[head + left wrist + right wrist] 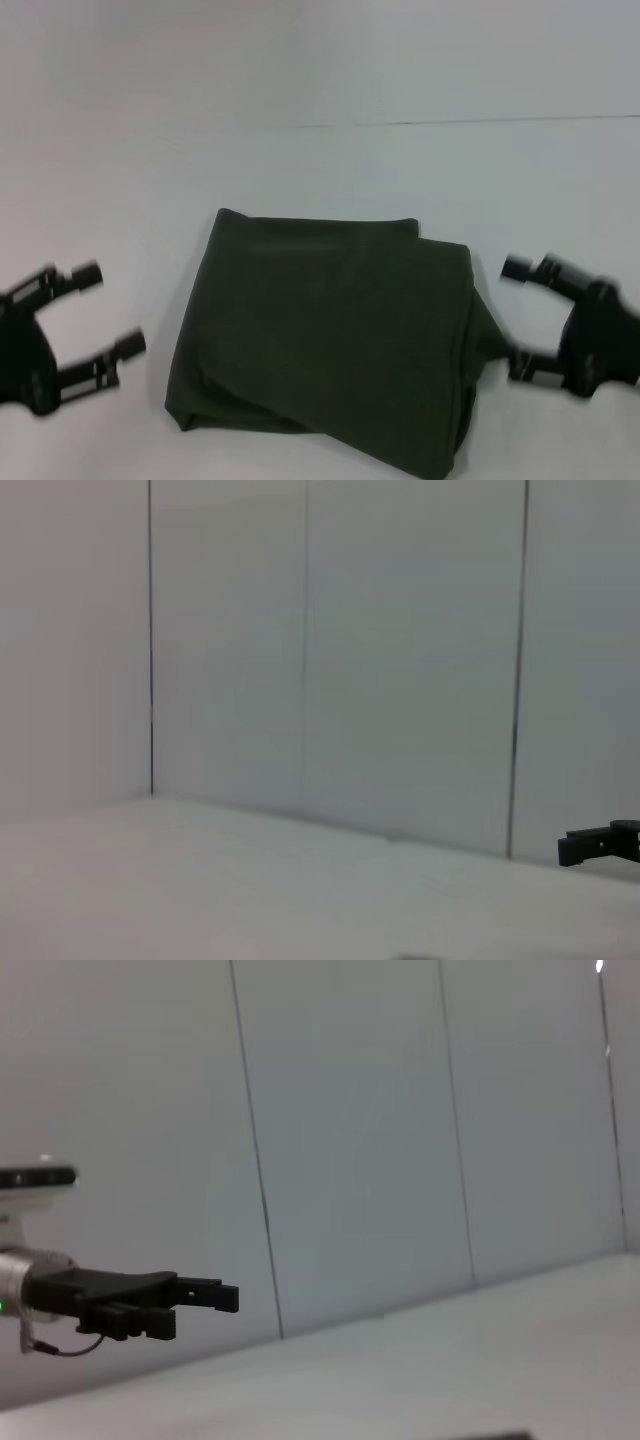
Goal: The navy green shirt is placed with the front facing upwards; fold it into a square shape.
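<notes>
The navy green shirt (pixel 330 335) lies folded into a rough rectangle on the white table, plain green side up, with no lettering showing. My left gripper (pixel 112 310) hovers open to the left of the shirt, a short gap away from its edge. On the other side my right gripper (pixel 517 316) is open too, its nearer finger close to a small bulge in the shirt's right edge. Nothing sits between either pair of fingers. The right wrist view shows the left gripper (pixel 190 1308) from afar. The left wrist view catches only a black fingertip (pixel 592 845) of the right gripper.
The white table (pixel 320 170) stretches bare behind the shirt, up to a thin seam line (pixel 440 123). White panelled walls (pixel 330 660) stand beyond the table in both wrist views.
</notes>
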